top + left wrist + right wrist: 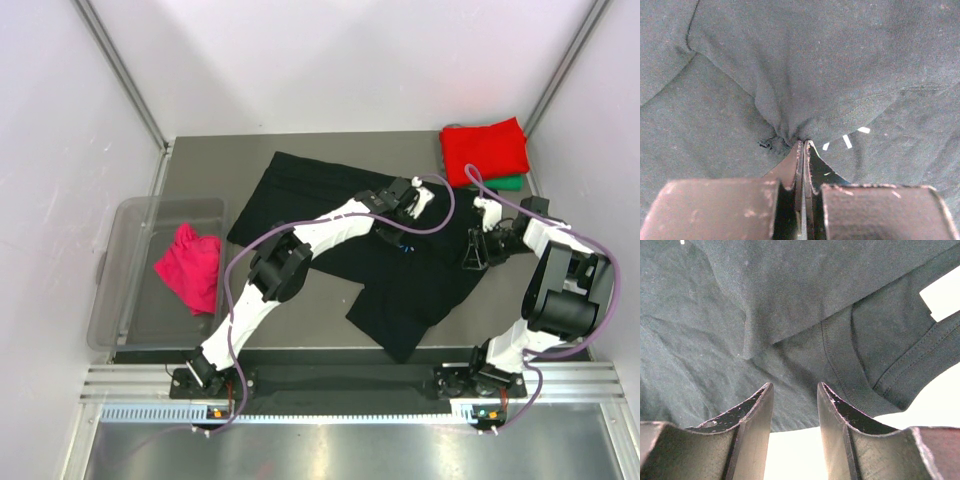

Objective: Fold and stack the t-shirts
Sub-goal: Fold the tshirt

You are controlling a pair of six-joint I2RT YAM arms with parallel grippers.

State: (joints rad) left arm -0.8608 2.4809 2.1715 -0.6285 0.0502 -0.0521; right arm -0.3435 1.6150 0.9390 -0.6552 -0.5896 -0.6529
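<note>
**L tool (803,142) clamped on black t-shirt (300,195), R tool (795,385) apart**

The black t-shirt lies spread and rumpled mid table (200,160). L tool is closed tight on a gathered fold of it, cloth puckering at the tips. R tool is at the shirt's right edge w/ fingers apart, nothing btwn them. Red t-shirt (485,150) sits folded at far right corner atop green t-shirt (510,183). Magenta t-shirt (190,265) lies crumpled in clear bin (120,230) at left

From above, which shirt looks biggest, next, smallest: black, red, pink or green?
1. black t-shirt, spread out.
2. red t-shirt and pink t-shirt look about alike.
3. green t-shirt, only an edge showing under the red one.
</note>
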